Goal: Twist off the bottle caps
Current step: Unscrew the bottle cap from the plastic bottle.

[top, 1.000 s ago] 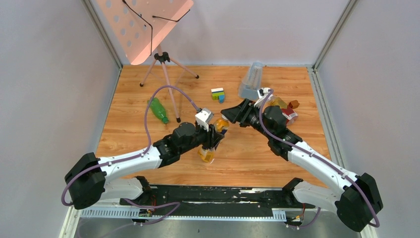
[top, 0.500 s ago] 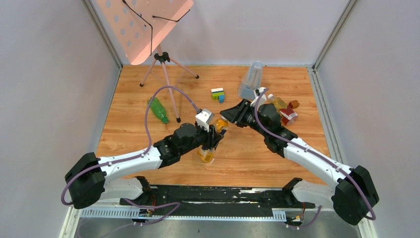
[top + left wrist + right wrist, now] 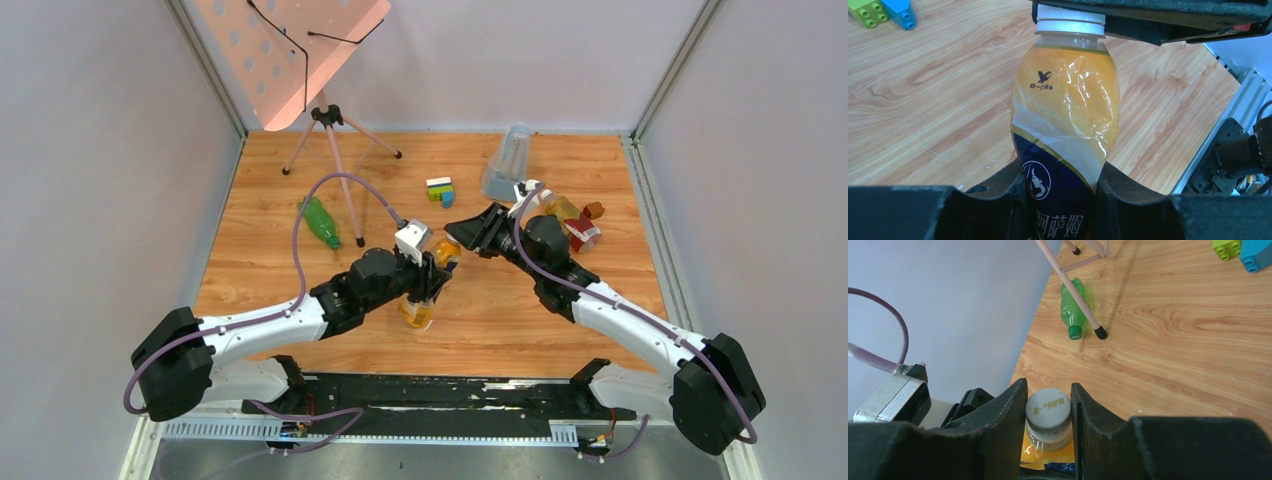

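The amber bottle with the yellow and blue label (image 3: pixel 1065 100) is held tilted above the table, and my left gripper (image 3: pixel 1060 195) is shut on its lower body. In the top view this bottle (image 3: pixel 420 312) hangs between both arms. Its white cap (image 3: pixel 1048 407) sits between the fingers of my right gripper (image 3: pixel 1048 390), which is shut on it. The left wrist view shows the same cap (image 3: pixel 1070 20) under the right gripper's black fingers (image 3: pixel 1158 15). A green bottle (image 3: pixel 320 222) with a green cap (image 3: pixel 1075 332) lies at the left. The amber bottle with a red label (image 3: pixel 575 228) lies at the right, partly behind my right arm.
A tripod (image 3: pixel 330 140) carrying a pink perforated board stands at the back left, one leg beside the green bottle. A clear bluish container (image 3: pixel 508 160), toy bricks (image 3: pixel 440 190) and a small reddish-brown block (image 3: pixel 594 210) lie at the back right.
My right gripper's jaws have closed onto the white cap. The right arm has shifted slightly left. The left arm and the bottle have stayed put.
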{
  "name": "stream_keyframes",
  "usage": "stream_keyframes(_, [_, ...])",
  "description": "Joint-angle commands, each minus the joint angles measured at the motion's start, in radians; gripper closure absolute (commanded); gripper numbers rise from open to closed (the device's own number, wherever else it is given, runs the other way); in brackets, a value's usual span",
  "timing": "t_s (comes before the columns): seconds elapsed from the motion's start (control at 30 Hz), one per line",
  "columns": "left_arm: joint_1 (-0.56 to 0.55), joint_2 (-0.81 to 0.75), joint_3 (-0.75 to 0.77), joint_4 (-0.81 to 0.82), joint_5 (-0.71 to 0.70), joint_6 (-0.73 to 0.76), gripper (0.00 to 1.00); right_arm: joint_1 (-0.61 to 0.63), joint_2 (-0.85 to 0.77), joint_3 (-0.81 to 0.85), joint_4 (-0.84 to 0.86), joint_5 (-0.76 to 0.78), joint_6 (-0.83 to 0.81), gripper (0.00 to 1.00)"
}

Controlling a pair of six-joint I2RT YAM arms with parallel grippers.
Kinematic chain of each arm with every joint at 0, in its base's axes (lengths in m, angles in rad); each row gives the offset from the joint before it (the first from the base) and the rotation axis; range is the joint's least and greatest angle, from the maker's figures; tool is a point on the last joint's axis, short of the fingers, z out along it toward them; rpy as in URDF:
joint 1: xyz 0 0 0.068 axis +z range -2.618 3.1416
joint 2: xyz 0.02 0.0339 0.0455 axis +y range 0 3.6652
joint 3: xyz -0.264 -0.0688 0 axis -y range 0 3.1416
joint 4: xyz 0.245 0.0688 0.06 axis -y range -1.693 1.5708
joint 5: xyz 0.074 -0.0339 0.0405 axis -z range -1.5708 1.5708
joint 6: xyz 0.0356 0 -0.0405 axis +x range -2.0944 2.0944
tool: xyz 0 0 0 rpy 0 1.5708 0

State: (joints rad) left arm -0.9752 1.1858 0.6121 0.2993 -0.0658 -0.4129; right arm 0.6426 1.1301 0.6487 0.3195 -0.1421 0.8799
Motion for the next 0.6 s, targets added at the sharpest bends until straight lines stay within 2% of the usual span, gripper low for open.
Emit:
stream_keyframes(0.0, [0.025,-0.003,0.012,0.165,0.173,-0.02,1.0,0.008,-0.03,-0.044,0.202,-0.135,0.001,1.0])
stream_keyframes(0.23, [0.114,-0.035,-0.072,0.353,0.334,-0.121,1.0,0.003,-0.064,-0.089,0.352,-0.23,0.002,1.0])
stream_keyframes(0.57, [0.152,-0.037,-0.1,0.531,0.474,-0.205,1.0,-0.002,-0.097,-0.157,0.589,-0.366,0.027,1.0])
